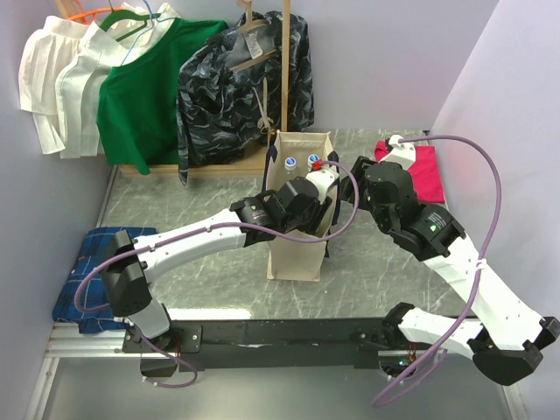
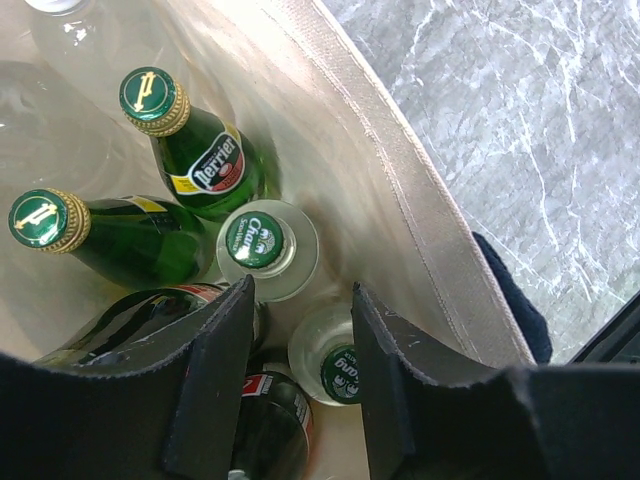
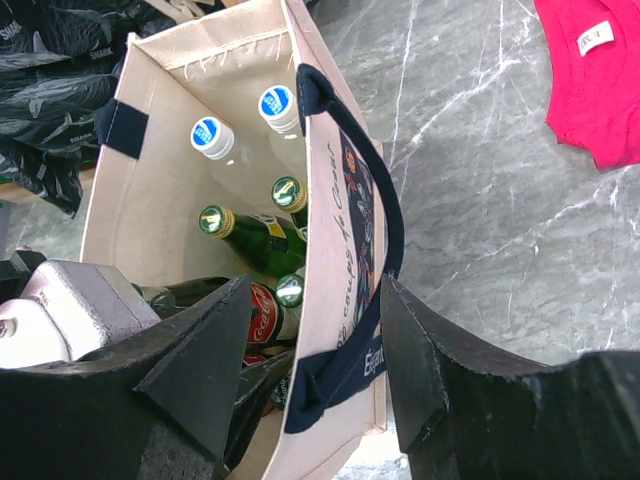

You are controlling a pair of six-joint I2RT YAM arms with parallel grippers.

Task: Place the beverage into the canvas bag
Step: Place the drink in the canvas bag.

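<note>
Closest to the overhead camera, a black rail [image 1: 280, 337] ran along the near edge of the grey marble table [image 1: 175, 201], with both white arms bolted to it. Both arms extended to the canvas bag [image 1: 293, 254], a tall cream tote standing upright mid-table. The left gripper [image 2: 300, 292] hung over the bag's open mouth, fingers spread and pinching nothing. A clear bottle with a green cap [image 2: 338, 368] stood below the gap between them. Also inside the bag were a second clear bottle [image 2: 266, 245], two tilted green Perrier bottles [image 2: 205, 165], a red-labelled cola bottle [image 3: 262, 305], and two bottles with blue-and-white caps [image 3: 210, 135] at the far end. The right gripper [image 3: 315, 290] hovered at the bag's right side with fingers wide apart. The bag's right wall and a navy handle [image 3: 390, 200] showed between them, and I could not tell whether they touched. Behind the bag hung white shirts [image 1: 57, 83], a green shirt [image 1: 144, 87] and a dark patterned garment [image 1: 241, 83]. A pink cloth [image 1: 424, 171] lay to the right and a blue plaid cloth [image 1: 87, 280] at the left edge.
</note>
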